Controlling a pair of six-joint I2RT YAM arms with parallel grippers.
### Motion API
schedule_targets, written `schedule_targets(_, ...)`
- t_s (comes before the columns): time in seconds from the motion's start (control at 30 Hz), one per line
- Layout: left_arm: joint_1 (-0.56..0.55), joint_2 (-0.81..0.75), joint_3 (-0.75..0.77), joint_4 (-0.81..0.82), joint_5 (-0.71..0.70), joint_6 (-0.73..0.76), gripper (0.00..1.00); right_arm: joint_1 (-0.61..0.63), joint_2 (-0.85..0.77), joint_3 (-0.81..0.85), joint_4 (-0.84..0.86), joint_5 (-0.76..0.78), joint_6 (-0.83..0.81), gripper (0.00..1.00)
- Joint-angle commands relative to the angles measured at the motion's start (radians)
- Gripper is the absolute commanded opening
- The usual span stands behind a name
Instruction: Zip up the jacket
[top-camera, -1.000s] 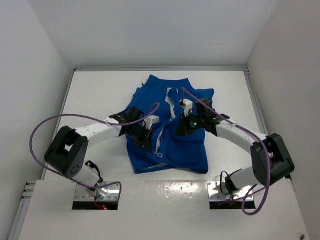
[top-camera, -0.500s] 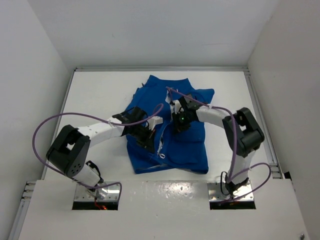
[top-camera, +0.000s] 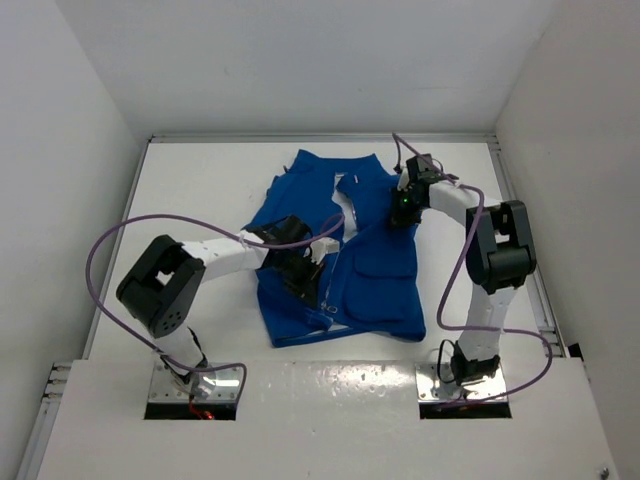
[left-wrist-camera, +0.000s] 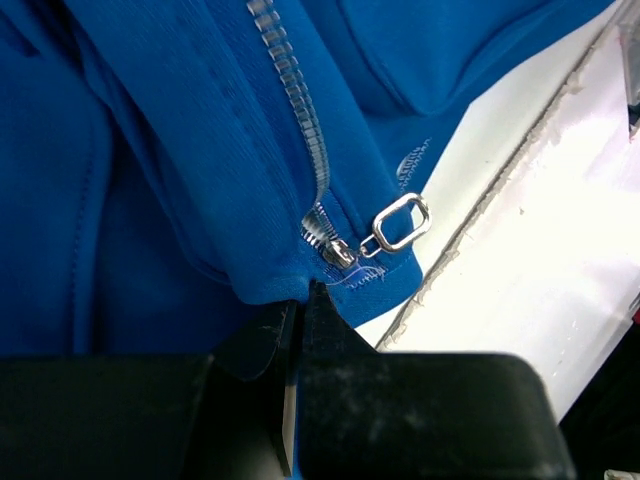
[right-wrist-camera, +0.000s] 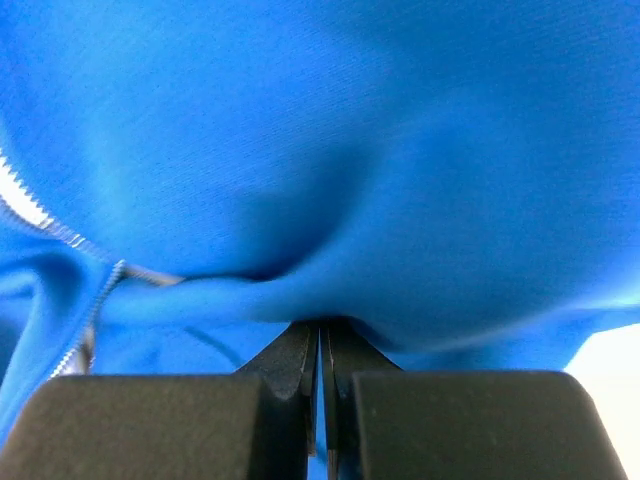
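Change: the right gripper (top-camera: 401, 210) has swung from the jacket's middle out to its upper right shoulder, dragging that panel flatter; the left gripper (top-camera: 303, 277) has stayed near the hem.
Jacket (top-camera: 385, 280): royal blue, lying mid-table, collar toward the far edge, hem toward the near edge; zipper (left-wrist-camera: 295, 100) joined only at the bottom.
Slider (left-wrist-camera: 340, 252): at the hem, its ring pull (left-wrist-camera: 400, 222) lying free.
Left gripper: jaws closed, pinching the hem fabric just below the slider.
Right gripper: jaws closed on a fold of blue cloth.
Doing it well: keep the hem anchored and the track taut and straight before anything draws the pull toward the collar.
Room: bare table left, right and beyond the collar; the near edge lies close to the hem.
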Motion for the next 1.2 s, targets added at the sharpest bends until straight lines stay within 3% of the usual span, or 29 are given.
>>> schedule_targets(0.0, -0.012, 0.032, 0.045, -0.005, 0.0, 0.004, 0.0, -0.061, 0.003, 0.059, -0.013, 0.023, -0.051, 0.0)
schedule_targets(0.07, -0.012, 0.032, 0.056, -0.005, 0.0, 0.004, 0.0, -0.07, -0.036, 0.044, 0.028, -0.017, -0.111, 0.01)
schedule_targets(0.2, -0.012, 0.021, 0.047, 0.004, 0.022, 0.004, 0.0, -0.04, -0.274, -0.131, 0.166, -0.372, -0.2, 0.15)
schedule_targets(0.3, -0.003, 0.021, 0.047, 0.013, 0.035, 0.004, 0.0, 0.044, -0.378, -0.2, 0.122, -0.493, -0.313, 0.1)
schedule_targets(0.47, 0.022, 0.012, 0.037, 0.022, 0.092, 0.004, 0.0, 0.182, -0.412, -0.282, -0.084, -0.551, -0.393, 0.03)
schedule_targets(0.57, 0.043, -0.011, 0.018, 0.044, 0.13, -0.008, 0.0, 0.244, -0.434, -0.394, -0.041, -0.499, -0.354, 0.01)
schedule_targets(0.77, 0.081, -0.031, -0.027, 0.076, 0.198, -0.031, 0.0, 0.304, -0.434, -0.529, 0.051, -0.242, -0.268, 0.0)
schedule_targets(1.0, 0.081, -0.002, -0.036, 0.076, 0.175, -0.042, 0.0, 0.397, -0.262, -0.474, 0.101, 0.1, -0.24, 0.0)
schedule_targets(1.07, 0.072, -0.002, -0.036, 0.076, 0.137, -0.042, 0.0, 0.396, -0.206, -0.414, 0.114, 0.205, -0.202, 0.0)
schedule_targets(1.17, 0.048, 0.018, -0.036, 0.088, 0.077, -0.051, 0.0, 0.333, -0.106, -0.311, 0.062, 0.233, -0.141, 0.0)
